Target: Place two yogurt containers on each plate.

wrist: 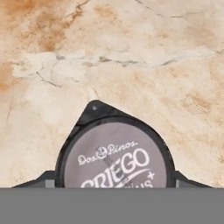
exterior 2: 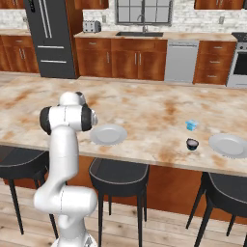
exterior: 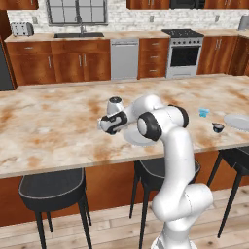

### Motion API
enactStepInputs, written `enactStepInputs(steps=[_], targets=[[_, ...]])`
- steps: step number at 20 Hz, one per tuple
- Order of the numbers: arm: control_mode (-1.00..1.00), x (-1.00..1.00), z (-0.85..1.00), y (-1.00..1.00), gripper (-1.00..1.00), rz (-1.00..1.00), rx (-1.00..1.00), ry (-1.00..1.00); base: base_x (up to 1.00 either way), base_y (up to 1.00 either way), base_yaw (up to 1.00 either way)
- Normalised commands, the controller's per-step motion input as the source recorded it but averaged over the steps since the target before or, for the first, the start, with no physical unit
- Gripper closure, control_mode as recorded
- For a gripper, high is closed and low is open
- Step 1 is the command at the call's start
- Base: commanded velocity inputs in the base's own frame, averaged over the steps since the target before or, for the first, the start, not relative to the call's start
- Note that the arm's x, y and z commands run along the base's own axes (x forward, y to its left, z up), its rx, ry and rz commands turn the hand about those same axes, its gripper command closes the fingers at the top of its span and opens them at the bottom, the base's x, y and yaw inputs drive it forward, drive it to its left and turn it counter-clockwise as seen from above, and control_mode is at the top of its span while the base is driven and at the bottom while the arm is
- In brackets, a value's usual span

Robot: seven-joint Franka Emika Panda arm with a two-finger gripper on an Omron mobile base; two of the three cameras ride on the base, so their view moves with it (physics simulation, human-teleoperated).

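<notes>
While the marble counter [exterior 2: 144,106] is spreading wide under everything, two plates are lying on it: one [exterior 2: 108,134] just beside the arm, one [exterior 2: 227,144] far right. Near that far plate are sitting a dark yogurt cup [exterior 2: 192,144] and a light blue one [exterior 2: 191,125]. Another dark cup [wrist: 114,153] is sitting between the gripper's [wrist: 114,186] fingertips; I cannot tell whether they are clamping it.

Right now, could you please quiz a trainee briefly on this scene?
1. True or false: the light blue boxy yogurt cup stands on the marble counter, not on a plate.
2. How many cups lie on the round pale grey plate beside the arm? A none, B one, C two.
3. What lies in the middle of the hand view?
Key: 1 true; 2 A; 3 a dark round yogurt cup with grey foil lid.
</notes>
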Motion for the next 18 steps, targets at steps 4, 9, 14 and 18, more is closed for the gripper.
enactStepInputs(steps=[4,9,14,18], targets=[[-1.00,-0.37,0.89,-0.15,1.00,0.00,0.01,-0.04,0.00,0.00,0.00],[-1.00,-0.51,0.50,-0.80,1.00,0.00,0.14,-0.09,0.00,0.00,0.00],[-1.00,-0.25,-0.04,-0.89,1.00,0.03,0.10,-0.08,0.00,0.00,0.00],[-1.00,0.00,-0.01,-0.58,1.00,0.08,-0.05,0.02,0.00,0.00,0.00]])
